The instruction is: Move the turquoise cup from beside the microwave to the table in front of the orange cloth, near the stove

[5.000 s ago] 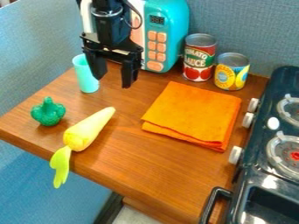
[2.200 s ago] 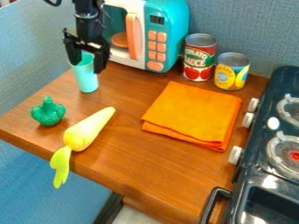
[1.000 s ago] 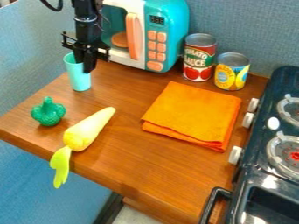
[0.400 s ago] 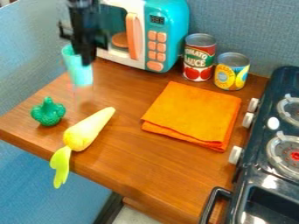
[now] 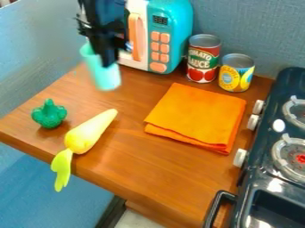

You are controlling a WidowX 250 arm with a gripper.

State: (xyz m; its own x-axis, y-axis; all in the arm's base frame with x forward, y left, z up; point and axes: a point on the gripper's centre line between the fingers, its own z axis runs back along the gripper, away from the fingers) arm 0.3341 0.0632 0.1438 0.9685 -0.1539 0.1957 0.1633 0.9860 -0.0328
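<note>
You've got the fingers (image 5: 108, 63) drawn in narrow on the turquoise cup (image 5: 104, 76), right at its rim, and the cup leans in the grip over the bench's back left. Just behind, the toy microwave (image 5: 175, 24) stands on the brown wooden bench (image 5: 155, 176), orange handle and buttons facing you. Along the back to its right, there's the tomato can (image 5: 203, 60), then the yellow-and-blue can (image 5: 236, 73) close beside it. In front of them, you have the folded orange cloth (image 5: 196, 116) lying flat. Over left, the green toy broccoli (image 5: 49, 114) sits near the edge, and the yellow toy carrot (image 5: 89, 133) pokes its leafy end past it. Out right, the dark toy stove (image 5: 256, 191) lines the bench, white knobs toward the cloth. Beyond, blue-grey fabric partitions (image 5: 262, 26) close in the back and left; pale floor (image 5: 134, 220) peeks out below.
</note>
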